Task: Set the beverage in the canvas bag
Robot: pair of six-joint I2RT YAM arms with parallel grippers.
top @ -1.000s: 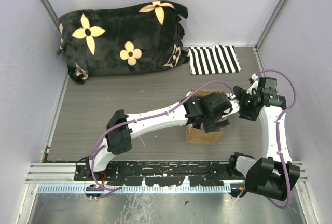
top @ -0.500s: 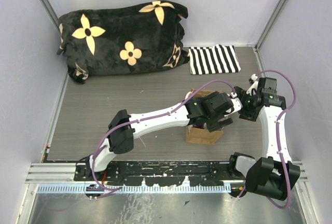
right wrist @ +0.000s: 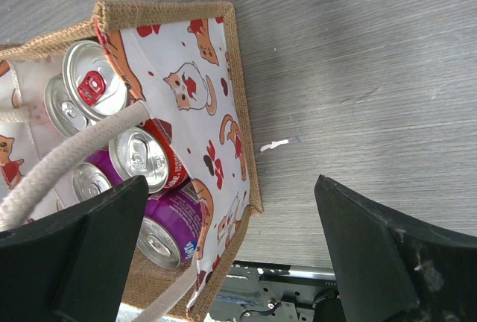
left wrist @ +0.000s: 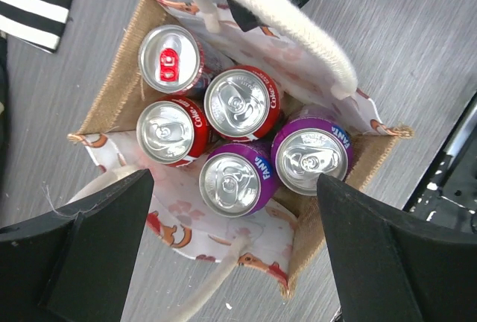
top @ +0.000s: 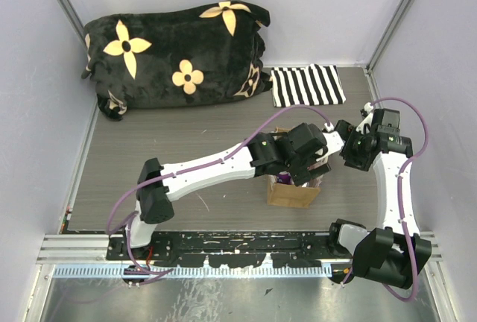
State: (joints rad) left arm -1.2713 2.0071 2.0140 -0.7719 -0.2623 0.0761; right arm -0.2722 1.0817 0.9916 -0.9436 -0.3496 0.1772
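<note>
**Left wrist view: five beverage cans (left wrist: 240, 102) stand upright inside the canvas bag (left wrist: 112, 91)**

The left tool (left wrist: 235, 188) hangs over the bag's mouth. Its fingers are spread wide with nothing gripped, one outside the rim at 8 o'clock and the other at 4 o'clock. The cans are packed touching, two purple toward 5 o'clock and three red toward 10 o'clock. A cream handle (left wrist: 283, 24) arches across the rim at 1 o'clock.

The right tool (right wrist: 232, 184) is also spread wide and empty, over the bag's side wall and the table (right wrist: 358, 76) beside it. This view best shows the cat-and-heart print on the lining. It also shows bare table from 12 to 3 o'clock, and the metal rail (right wrist: 261, 273) at 6 o'clock, near the bag's corner.

From the top external view, the left arm covers the mouth, leaving a sliver of purple. The bag sits at 4 o'clock on the table, near its front edge, with open room toward 9 o'clock. The striped cloth (top: 307, 86) at 1 o'clock and the flowered cushion (top: 175, 54) at 11 o'clock lie well apart from it.
</note>
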